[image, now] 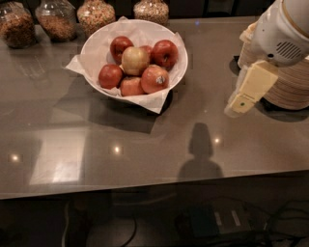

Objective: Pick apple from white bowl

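Observation:
The white bowl point(96, 46), lined with crumpled white paper, sits at the back left of the grey counter. The pale yellow-green apple point(134, 60) lies on top in its middle, with several darker red apples point(164, 53) around it. My gripper point(240, 106) hangs from the white arm at the right, pale yellow, above the counter and well to the right of the bowl. It holds nothing that I can see.
Several glass jars of snacks point(96, 14) stand along the back edge behind the bowl. A stack of beige paper bowls point(289, 84) stands at the right, behind the arm. The counter's front edge point(145, 185) runs across the lower view.

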Motion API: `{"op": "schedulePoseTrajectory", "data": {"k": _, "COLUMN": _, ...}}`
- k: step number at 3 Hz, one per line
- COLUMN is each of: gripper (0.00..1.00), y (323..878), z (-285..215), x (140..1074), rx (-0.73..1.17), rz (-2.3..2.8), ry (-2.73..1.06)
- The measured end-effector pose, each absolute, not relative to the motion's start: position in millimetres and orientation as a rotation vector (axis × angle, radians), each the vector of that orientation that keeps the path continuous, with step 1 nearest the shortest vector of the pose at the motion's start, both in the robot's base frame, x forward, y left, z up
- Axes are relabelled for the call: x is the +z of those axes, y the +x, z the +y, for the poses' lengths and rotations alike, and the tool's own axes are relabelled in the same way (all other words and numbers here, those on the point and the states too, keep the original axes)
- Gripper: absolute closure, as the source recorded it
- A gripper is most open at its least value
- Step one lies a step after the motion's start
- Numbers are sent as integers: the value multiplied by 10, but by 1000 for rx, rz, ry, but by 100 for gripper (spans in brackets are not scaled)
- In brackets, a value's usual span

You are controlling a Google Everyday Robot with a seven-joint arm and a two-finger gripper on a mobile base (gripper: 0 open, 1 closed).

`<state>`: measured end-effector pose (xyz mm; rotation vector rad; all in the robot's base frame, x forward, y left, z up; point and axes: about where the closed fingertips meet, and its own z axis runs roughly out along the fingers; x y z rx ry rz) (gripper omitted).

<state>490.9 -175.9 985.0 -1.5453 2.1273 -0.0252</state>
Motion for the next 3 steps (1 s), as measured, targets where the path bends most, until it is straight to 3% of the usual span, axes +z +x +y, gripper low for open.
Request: {"op": "schedulePoseTrajectory", "data": {"k": 3, "gripper": 0, "y": 5723, "z": -1073, "x": 9930, "rx": 47, "rz": 2068, "ry": -1453}}
